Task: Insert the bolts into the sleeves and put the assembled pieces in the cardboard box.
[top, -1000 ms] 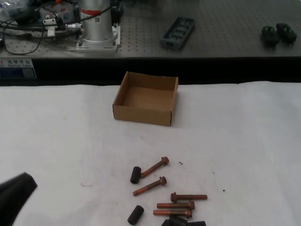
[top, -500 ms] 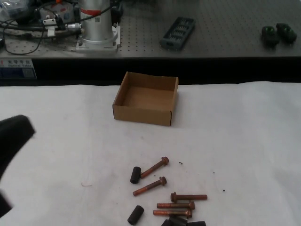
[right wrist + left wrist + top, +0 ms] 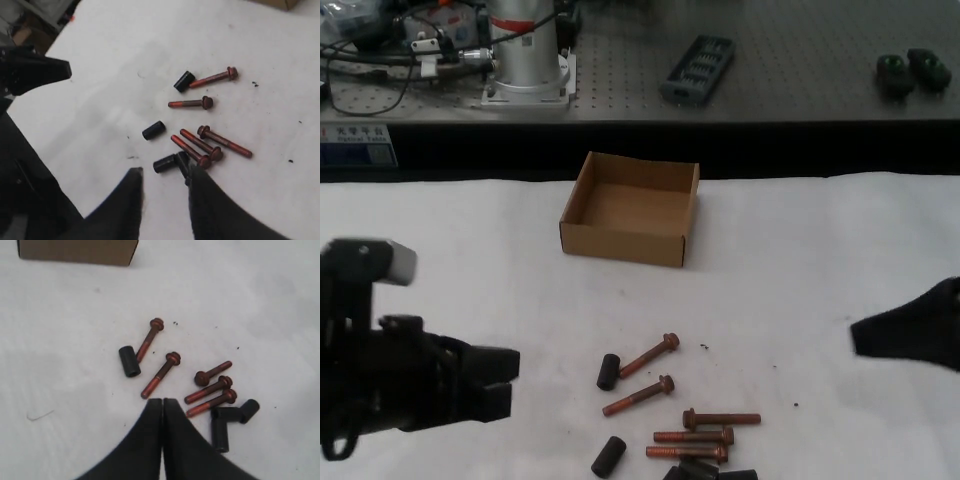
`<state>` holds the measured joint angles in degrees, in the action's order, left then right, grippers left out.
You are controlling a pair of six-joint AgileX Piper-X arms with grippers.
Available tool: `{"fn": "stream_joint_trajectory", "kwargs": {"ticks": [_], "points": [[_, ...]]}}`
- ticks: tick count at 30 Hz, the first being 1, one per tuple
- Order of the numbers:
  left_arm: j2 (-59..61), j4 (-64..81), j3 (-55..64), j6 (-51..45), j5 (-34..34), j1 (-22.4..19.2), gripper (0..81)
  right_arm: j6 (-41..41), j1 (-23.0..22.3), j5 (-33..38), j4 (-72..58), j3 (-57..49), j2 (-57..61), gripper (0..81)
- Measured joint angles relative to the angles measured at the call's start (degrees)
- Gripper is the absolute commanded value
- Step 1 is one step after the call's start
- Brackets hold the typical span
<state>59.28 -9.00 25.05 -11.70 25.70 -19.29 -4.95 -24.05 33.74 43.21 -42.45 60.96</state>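
Left claw point(image 3: 162, 401), right claw point(image 3: 165, 172) newly in over table point(image 3: 820, 250); left closed, empty; right open. Bolts point(image 3: 161, 374), sleeves point(image 3: 129, 361) just ahead, unassembled. Approach step; next, grasp one.

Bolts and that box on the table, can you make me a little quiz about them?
1. How many bolts lie on the white cloth?
2. True or false: the left gripper holds a bolt.
3. The cardboard box is: A) upright, beyond the bolts; B) on top of the bolts; C) tipped on its side.
Key: 1. five; 2. false, it is shut and empty; 3. A.
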Motion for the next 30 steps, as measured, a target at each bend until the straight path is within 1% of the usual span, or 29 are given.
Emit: {"fn": "stream_joint_trajectory", "kwargs": {"ticks": [5, 6, 7, 8, 9, 14, 16, 18, 20, 27, 30], "points": [[6.29, 2.93, 0.01, 0.54, -0.01, 0.00, 0.6, -8.91, -10.94, -16.24, 2.35, -2.66, 1.72, 27.4], [7.19, 3.78, 0.01, 0.54, -0.01, 0.00, 0.6, -11.00, -10.94, -20.05, 3.04, -3.23, 1.77, 27.4], [8.17, 4.61, 0.01, 0.69, -0.01, 0.00, 0.6, -12.56, -12.85, -22.48, 3.54, -3.71, 2.16, 27.4], [9.00, 5.43, 0.01, 0.76, -0.01, 0.00, 0.6, -12.93, -14.31, -23.11, 3.68, -3.71, 2.80, 27.4], [9.76, 6.41, 0.01, 0.73, -0.01, 0.00, 0.6, -14.33, -14.63, -25.23, 4.24, -4.18, 2.80, 27.4], [12.22, 9.68, 0.30, 0.87, 0.14, 0.00, 0.6, -22.04, -20.35, -36.59, 7.38, -4.91, 7.86, 27.5], [12.21, 9.91, 0.30, 0.87, 0.14, 0.00, 0.6, -23.29, -21.05, -38.17, 7.80, -4.91, 9.23, 27.5], [12.21, 9.93, 0.30, 0.87, 0.14, 0.00, 0.6, -26.66, -22.36, -40.95, 8.00, -4.91, 12.57, 27.5], [12.21, 10.06, 0.30, 0.95, 0.14, 0.00, 0.6, -28.71, -23.11, -41.84, 7.70, -4.91, 14.71, 27.5], [12.21, 10.06, 0.30, 1.52, 0.23, 0.00, 0.6, -32.91, -25.17, -42.12, 3.35, -4.91, 18.67, 27.5], [12.21, 10.06, 0.30, 2.60, 0.23, 0.00, 0.6, -34.00, -25.68, -41.10, 2.19, -5.33, 19.85, 27.5]]}}
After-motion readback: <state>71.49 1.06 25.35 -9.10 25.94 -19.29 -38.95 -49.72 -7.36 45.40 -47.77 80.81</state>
